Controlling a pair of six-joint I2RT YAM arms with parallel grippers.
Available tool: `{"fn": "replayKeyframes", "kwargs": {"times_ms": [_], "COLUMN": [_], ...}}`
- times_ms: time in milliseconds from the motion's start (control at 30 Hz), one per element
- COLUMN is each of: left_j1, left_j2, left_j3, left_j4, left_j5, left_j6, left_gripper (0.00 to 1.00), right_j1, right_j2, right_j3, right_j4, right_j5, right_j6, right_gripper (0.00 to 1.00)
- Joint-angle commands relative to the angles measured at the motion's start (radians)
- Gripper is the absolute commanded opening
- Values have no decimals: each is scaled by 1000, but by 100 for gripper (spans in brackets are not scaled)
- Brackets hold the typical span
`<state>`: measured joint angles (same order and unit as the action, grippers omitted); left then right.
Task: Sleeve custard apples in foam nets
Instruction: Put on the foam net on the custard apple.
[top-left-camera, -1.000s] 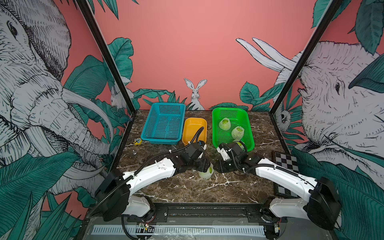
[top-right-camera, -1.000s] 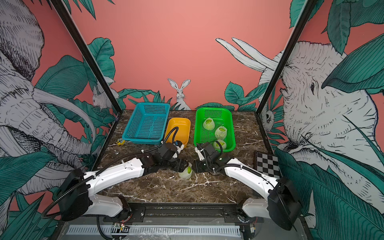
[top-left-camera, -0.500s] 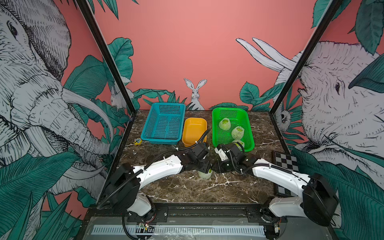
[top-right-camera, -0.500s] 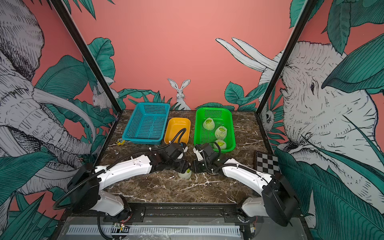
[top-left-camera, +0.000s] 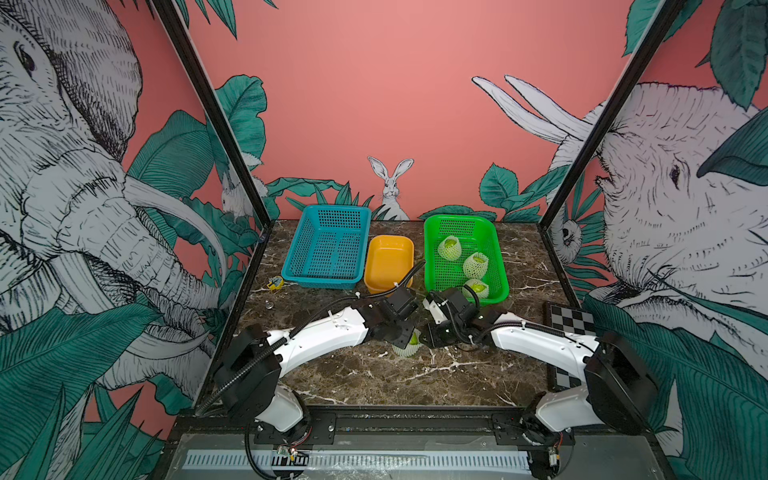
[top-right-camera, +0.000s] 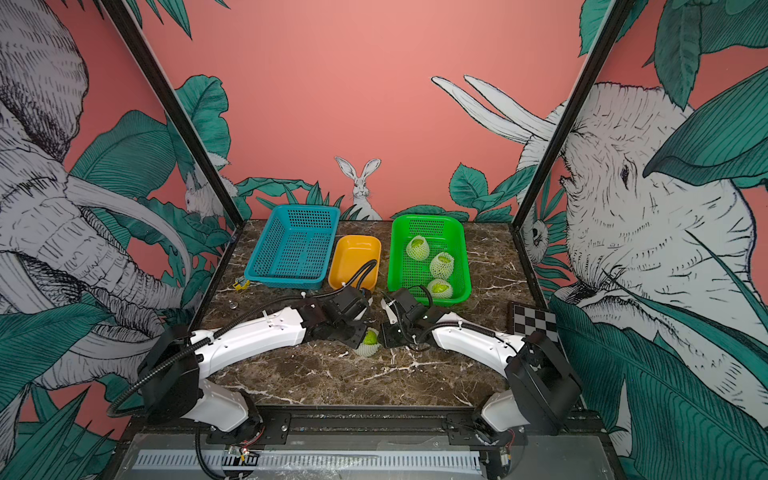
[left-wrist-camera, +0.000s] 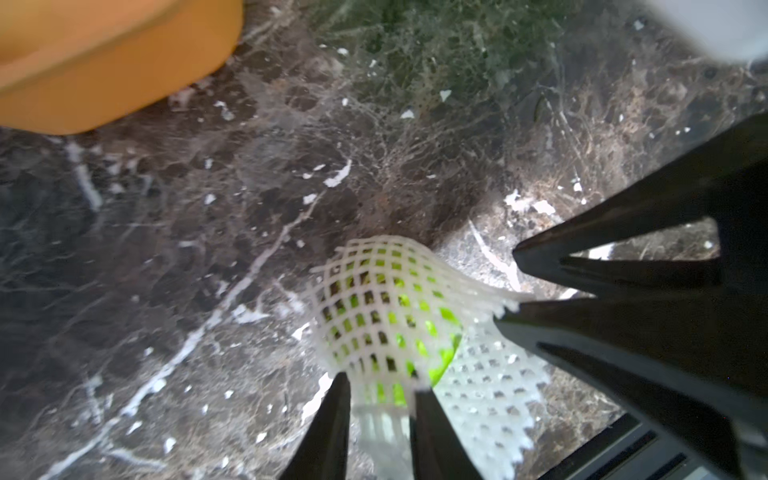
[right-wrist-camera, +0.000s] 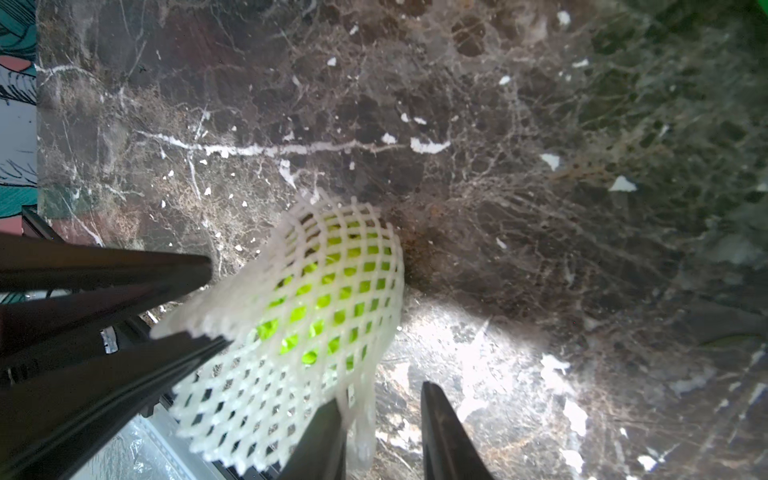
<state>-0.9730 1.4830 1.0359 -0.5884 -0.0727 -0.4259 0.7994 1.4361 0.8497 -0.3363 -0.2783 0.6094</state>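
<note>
A green custard apple (top-left-camera: 412, 340) stands on the marble table, partly inside an off-white foam net (top-left-camera: 406, 351) whose top is stretched open. My left gripper (left-wrist-camera: 380, 386) is partly open at the net's rim, and mesh fills the gap between its fingers. From the opposite side my right gripper (right-wrist-camera: 382, 399) is open. The net's edge (right-wrist-camera: 357, 407) hangs against one of its fingers, with bare gap beside it. In both top views the two grippers (top-right-camera: 357, 336) (top-right-camera: 384, 334) meet over the fruit (top-right-camera: 369, 338). Three more netted apples (top-left-camera: 449, 247) lie in the green basket.
The green basket (top-left-camera: 498, 266) stands at the back right, just behind my right wrist. An orange tub (top-left-camera: 388, 262) and a blue basket (top-left-camera: 328, 249) stand at the back left. A checkerboard tile (top-left-camera: 569, 320) lies at the right edge. A small yellow object (top-left-camera: 275, 283) lies at the left.
My left arm has reached in closer to the fruit, and its jaws have narrowed at the net's rim. The right jaws have narrowed a little. The fruit has stayed in place.
</note>
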Motion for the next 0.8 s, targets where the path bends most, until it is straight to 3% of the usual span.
{"fn": "replayKeyframes", "kwargs": {"times_ms": [0,267,500,767], "left_j1": [-3,20,41,91], "left_j2": [-29,-29,-17,44], "left_j3": [-40,-124,-94,-72], "left_j4": [-67,6,65,113], "left_j5": [-63,-81,-84,-56], "left_j6": [-2,-24,2,29], "left_gripper": [24,20,22,24], "right_j1": [12,32,35,35], "right_j2": [14,48,63,143], "right_j3": [29,50,57,108], "right_j4": [-31,-18,-14,29], "right_j5": [40,54,125,104], "right_j6": [-15,-13,-21,-33], "right_gripper": [30,29,28,27]}}
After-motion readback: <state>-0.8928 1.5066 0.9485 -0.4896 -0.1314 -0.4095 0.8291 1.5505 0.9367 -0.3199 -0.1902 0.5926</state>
